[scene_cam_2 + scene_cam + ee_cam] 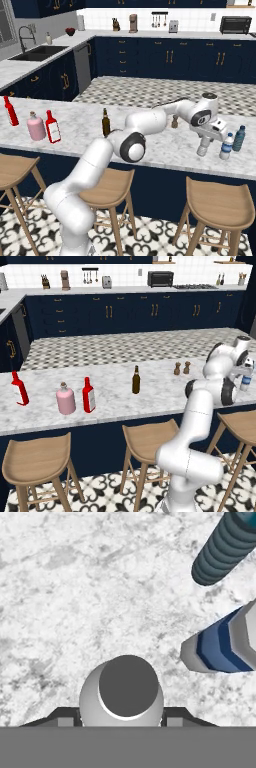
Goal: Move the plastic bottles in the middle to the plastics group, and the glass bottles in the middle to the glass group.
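A small greyish bottle (122, 699) is clamped in the gripper (204, 148) above the bench (165, 145), beside the blue-labelled water bottle (226, 146).

Table (150, 401): white marble, grey veining. Brown bottle (135, 380): dark brown. Two red bottles (88, 395) (19, 388), the nearer with a white label. Flask (65, 399): pink, pale stopper. Held bottle (125, 694): greyish, clear, dark grey cap. Water bottle (227, 146): clear, blue label. Ribbed bottle (239, 138): dark teal, possibly see-through. Fingers (60, 716): dark. Stools (37, 458): tan wood. Cabinets (125, 313): navy.
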{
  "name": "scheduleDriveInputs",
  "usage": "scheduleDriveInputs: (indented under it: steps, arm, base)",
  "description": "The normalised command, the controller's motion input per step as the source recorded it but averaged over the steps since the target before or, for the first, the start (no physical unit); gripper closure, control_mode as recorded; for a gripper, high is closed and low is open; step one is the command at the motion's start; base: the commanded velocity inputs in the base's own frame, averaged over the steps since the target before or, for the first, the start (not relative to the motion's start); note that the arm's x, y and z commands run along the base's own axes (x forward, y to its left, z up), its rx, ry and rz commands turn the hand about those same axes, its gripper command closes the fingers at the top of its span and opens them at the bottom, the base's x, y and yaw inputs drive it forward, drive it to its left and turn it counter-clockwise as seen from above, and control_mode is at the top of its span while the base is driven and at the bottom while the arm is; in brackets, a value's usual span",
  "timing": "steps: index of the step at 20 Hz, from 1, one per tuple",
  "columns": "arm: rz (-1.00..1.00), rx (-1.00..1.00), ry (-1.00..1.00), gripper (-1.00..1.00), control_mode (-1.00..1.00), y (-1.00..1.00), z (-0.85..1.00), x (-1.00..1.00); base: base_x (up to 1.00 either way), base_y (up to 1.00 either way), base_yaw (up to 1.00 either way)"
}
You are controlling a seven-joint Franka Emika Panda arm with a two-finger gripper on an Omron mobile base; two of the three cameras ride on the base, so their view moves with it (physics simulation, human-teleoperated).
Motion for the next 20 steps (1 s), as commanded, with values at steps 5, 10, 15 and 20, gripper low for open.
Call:
scheduleDriveInputs:
  steps: [5,10,15,20]
  arm:
    - [0.00,-0.01,-0.12,1.00,-1.00,0.00,-0.23,-0.06]
    - [0.00,0.00,-0.24,1.00,-1.00,0.25,-0.10,-0.35]
    - [0.00,-0.05,-0.13,1.00,-1.00,0.63,-0.04,-0.03]
    - [-0.06,-0.17,-0.08,1.00,-1.00,0.34,-0.28,-0.01]
  base:
    - [0.00,0.00,0.00]
    - [0.00,0.00,0.00]
    - [0.00,0.00,0.00]
    - [0.00,0.00,0.00]
